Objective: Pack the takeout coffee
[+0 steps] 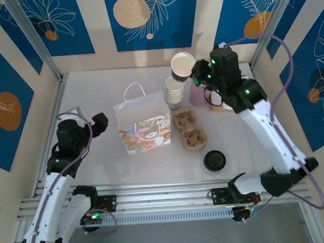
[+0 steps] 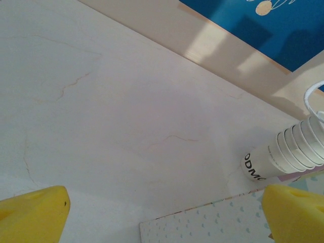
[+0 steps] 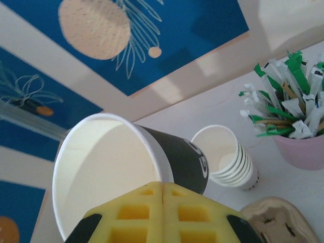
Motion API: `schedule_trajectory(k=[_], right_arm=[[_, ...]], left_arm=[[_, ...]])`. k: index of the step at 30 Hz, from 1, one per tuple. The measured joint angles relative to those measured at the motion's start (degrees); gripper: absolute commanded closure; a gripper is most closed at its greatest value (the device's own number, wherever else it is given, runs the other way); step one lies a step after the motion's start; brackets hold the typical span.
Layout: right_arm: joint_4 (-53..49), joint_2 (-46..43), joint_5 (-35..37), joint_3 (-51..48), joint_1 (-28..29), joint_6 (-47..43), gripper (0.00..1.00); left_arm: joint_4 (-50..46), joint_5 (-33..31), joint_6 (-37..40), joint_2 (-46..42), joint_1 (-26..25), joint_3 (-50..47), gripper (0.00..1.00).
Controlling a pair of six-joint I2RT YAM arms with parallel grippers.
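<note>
Right end effector raised over back of table, pads pinched shut on rim wall of coffee cup: lidless, dark outside, white inside, tilted, above stack of cups. Black lid on table near front; cannot tell if cup sits under it. Left end effector wide open, empty, left of gift bag.

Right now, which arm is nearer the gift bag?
Left. The left fingers sit just beside the gift bag; the right fingers hold a cup farther back-right.
</note>
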Motion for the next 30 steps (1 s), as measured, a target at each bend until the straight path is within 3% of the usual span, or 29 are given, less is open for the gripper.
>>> schedule_trajectory(k=[7, 12, 20, 30], right_arm=[[-2.58, -14.19, 1.49, -9.75, 7.02, -2.71, 1.00], [-6.64, -19.82, 2.25, -13.84, 11.85, -2.86, 1.00], [-10.36, -23.87, 1.29, -26.03, 19.78, -2.93, 1.00], [-3.48, -24.59, 0.24, -43.06, 33.11, -2.43, 1.00]], left_arm=[[-0.63, -0.52, -0.50, 0.00, 0.00, 0.00, 0.07], [-2.89, -0.50, -4.24, -0.87, 0.00, -0.22, 0.17], [-7.87, 0.83, -13.68, -8.00, 0.00, -6.67, 0.21], [-13.16, 5.84, -20.28, -11.04, -1.51, -13.88, 0.25]])
